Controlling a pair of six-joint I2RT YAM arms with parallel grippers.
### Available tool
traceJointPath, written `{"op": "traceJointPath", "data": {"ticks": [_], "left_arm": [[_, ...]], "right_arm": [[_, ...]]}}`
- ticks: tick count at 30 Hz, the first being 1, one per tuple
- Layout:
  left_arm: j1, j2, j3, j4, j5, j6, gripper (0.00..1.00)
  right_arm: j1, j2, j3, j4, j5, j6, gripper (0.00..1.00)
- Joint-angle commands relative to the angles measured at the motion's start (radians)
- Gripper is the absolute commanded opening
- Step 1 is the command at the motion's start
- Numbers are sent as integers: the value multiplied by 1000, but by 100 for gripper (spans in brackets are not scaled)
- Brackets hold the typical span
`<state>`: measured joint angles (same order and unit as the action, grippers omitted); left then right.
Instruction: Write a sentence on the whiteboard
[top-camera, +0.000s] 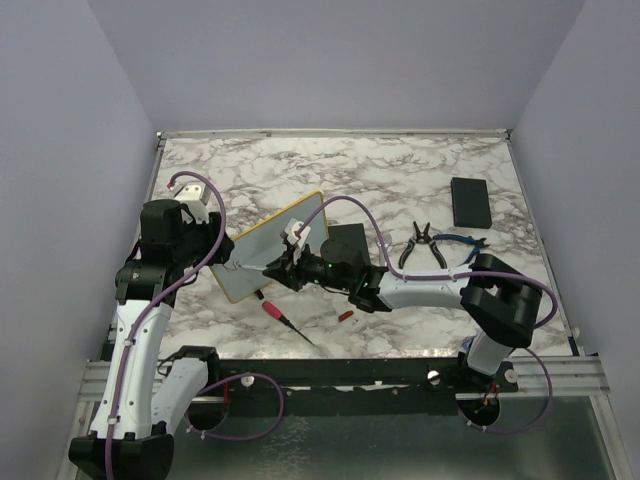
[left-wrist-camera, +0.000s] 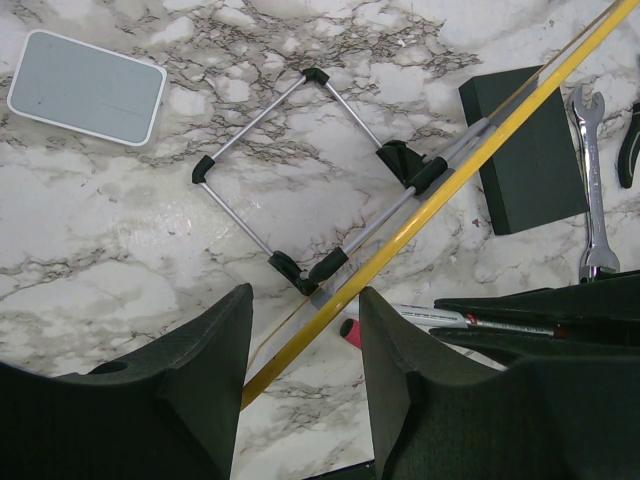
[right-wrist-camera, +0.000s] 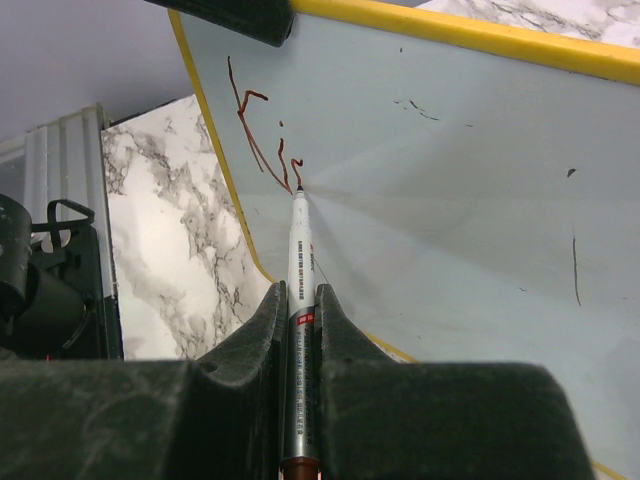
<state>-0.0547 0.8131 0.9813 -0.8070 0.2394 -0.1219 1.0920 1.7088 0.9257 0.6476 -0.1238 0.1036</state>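
Observation:
The whiteboard (top-camera: 262, 250), pale with a yellow frame, stands tilted on a wire stand (left-wrist-camera: 290, 160). In the right wrist view its face (right-wrist-camera: 450, 180) carries a few thin red-brown strokes of the sentence (right-wrist-camera: 255, 125) near one corner. My right gripper (right-wrist-camera: 298, 295) is shut on a white marker (right-wrist-camera: 299, 250) whose tip touches the face at the end of the strokes. My left gripper (left-wrist-camera: 305, 300) straddles the board's yellow edge (left-wrist-camera: 440, 190) with its jaws apart, one finger (right-wrist-camera: 230, 15) lying over the face. Both grippers, the left (top-camera: 232, 262) and the right (top-camera: 285, 265), are at the board in the top view.
A black block (top-camera: 345, 240) lies right behind the board. Pliers (top-camera: 420, 245), a wrench (left-wrist-camera: 592, 190) and a black slab (top-camera: 470, 200) lie to the right. A red-handled screwdriver (top-camera: 285, 320) and a small red cap (top-camera: 345, 316) lie in front. A grey pad (left-wrist-camera: 88, 85) lies beyond the stand.

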Motion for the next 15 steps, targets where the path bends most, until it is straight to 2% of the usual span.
{"op": "traceJointPath", "data": {"ticks": [1,15], "left_arm": [[-6,-5,7,-22,13,1,47],[-6,-6,7,-22,13,1,47]], "right_arm": [[5,31,-9,-4,33,-3,1],[5,-13,1,41,54,-7,1]]}}
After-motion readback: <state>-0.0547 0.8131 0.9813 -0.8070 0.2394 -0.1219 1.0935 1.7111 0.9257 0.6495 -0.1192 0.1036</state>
